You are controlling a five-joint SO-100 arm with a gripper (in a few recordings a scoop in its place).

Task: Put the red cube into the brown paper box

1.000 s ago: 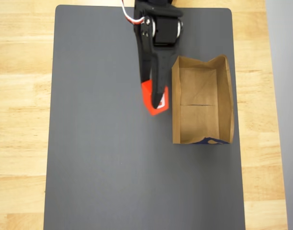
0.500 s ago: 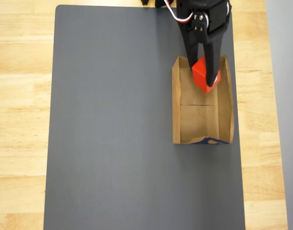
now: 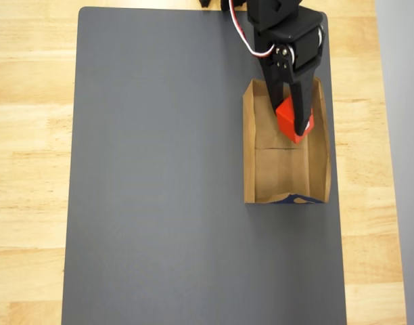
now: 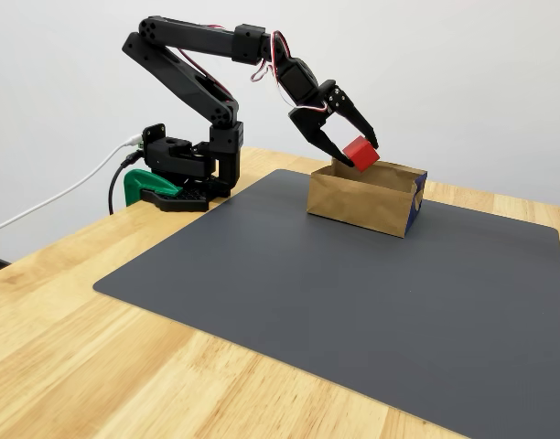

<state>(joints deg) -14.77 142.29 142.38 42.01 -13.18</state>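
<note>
Gripper (image 4: 360, 157) closed on the cube (image 4: 360, 152), fingers pinching it from two opposite sides; nothing else in the jaws. In the fixed view the cube hangs above the rim of the box (image 4: 328, 203), clear of the walls. The overhead view puts the cube (image 3: 289, 116) over the box (image 3: 249, 162) floor, toward the arm-side end, near the fold line. Box sits on the dark mat (image 3: 159, 176), near its right edge in the overhead view.

Handling, as judged: cube looks rigid, small and light, flat-faced, so a pinch on parallel faces should hold without much force. Corners partly hidden by the fingers, so how squarely it sits in the grip is hard to tell.

Box is thin kraft paper with low creased walls; likely light and easily pushed or dented if a finger clips the rim. Release from a low height should suffice; cube may bounce or tumble slightly on the floor.
</note>
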